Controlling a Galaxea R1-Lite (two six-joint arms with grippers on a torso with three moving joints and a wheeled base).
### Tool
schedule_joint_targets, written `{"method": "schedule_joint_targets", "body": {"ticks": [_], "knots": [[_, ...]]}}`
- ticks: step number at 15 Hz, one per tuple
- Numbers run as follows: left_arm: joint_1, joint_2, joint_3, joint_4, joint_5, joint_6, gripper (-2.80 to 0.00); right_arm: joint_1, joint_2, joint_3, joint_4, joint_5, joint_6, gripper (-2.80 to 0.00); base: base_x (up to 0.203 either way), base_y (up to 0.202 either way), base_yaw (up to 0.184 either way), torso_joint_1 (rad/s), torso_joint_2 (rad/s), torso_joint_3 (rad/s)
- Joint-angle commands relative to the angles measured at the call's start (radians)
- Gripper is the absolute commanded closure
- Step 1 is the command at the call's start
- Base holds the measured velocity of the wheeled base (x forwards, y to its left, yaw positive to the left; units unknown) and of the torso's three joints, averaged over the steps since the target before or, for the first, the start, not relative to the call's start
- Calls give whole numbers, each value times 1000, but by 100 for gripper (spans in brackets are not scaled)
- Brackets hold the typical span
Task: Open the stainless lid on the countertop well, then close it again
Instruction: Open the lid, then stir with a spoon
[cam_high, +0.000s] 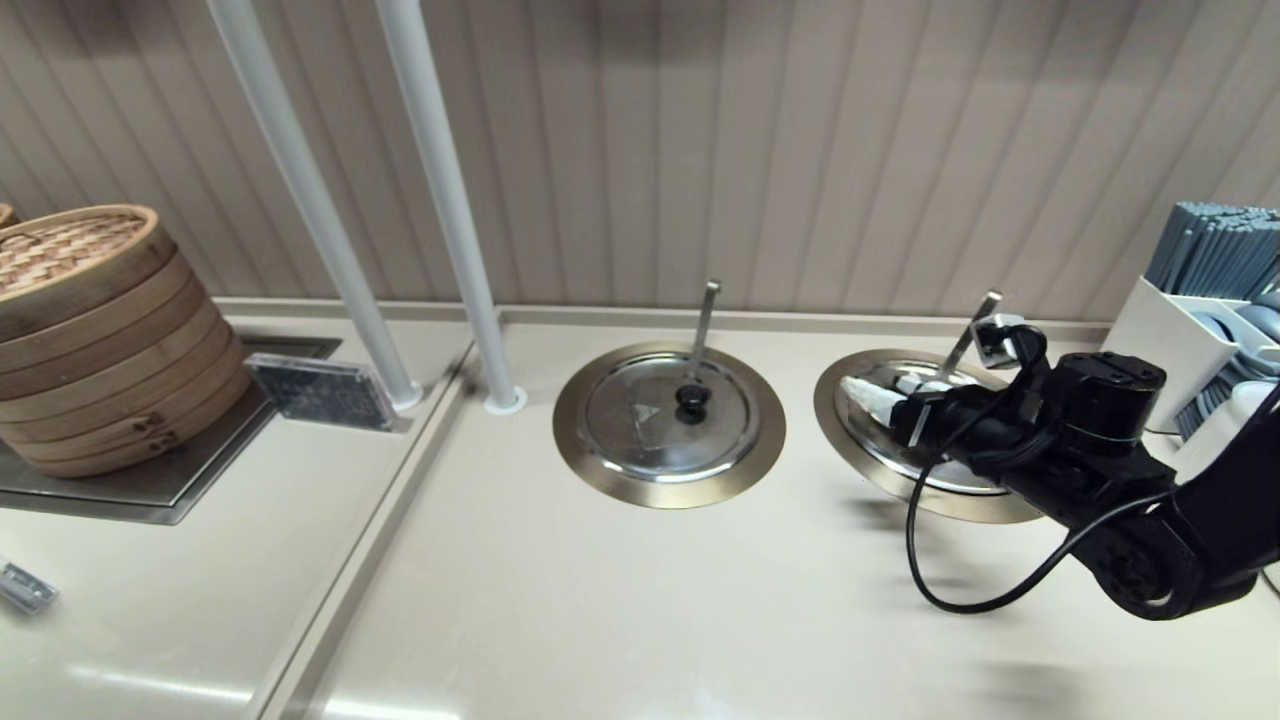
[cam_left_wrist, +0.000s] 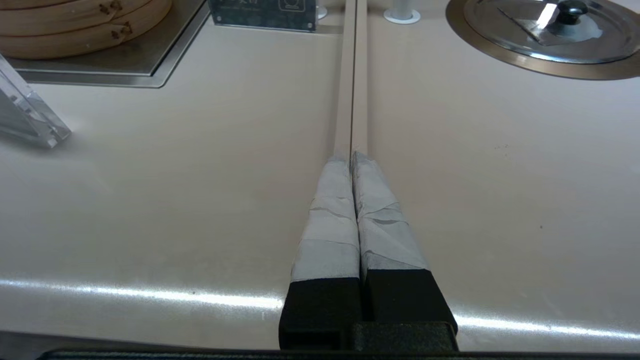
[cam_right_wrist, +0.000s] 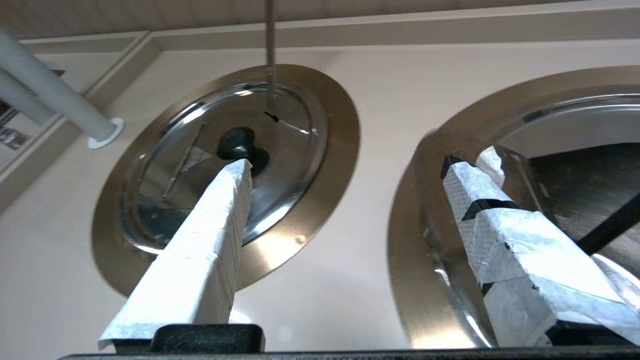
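The stainless lid lies on the countertop well, whose bronze-gold ring shows around it. The slanted ladle handle pokes up at its back. My right gripper hovers open over the lid's left half, pointing left, and hides the knob. In the right wrist view one taped finger is over the lid and ring, and the other finger stretches toward the twin lid; the right gripper holds nothing. My left gripper is shut and empty above the counter seam.
The twin lid with a black knob and upright handle sits to the left. Two white poles rise to the left of it. Stacked bamboo steamers and a small sign stand far left; a white utensil holder stands far right.
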Motion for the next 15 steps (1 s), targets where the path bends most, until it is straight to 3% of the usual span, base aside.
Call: {"method": "schedule_joint_targets", "body": {"ticks": [1,5,7,9,12,15], "knots": [[0,0,-1,0,0,0,0,57,-95,39,-12,-5,3,-280,0,0,0,0,0,0],[0,0,1,0,0,-1,0,95,-220,26,117,-56,4,-280,0,0,0,0,0,0],[0,0,0,0,0,0,0,40,-227,-68,277,-149,-4,-280,0,0,0,0,0,0],[0,0,1,0,0,-1,0,-67,-200,-187,417,-218,-2,-280,0,0,0,0,0,0],[0,0,1,0,0,-1,0,-179,-74,-383,603,-243,-9,-280,0,0,0,0,0,0],[0,0,0,0,0,1,0,-234,68,-547,763,-246,-9,-280,0,0,0,0,0,0]]}}
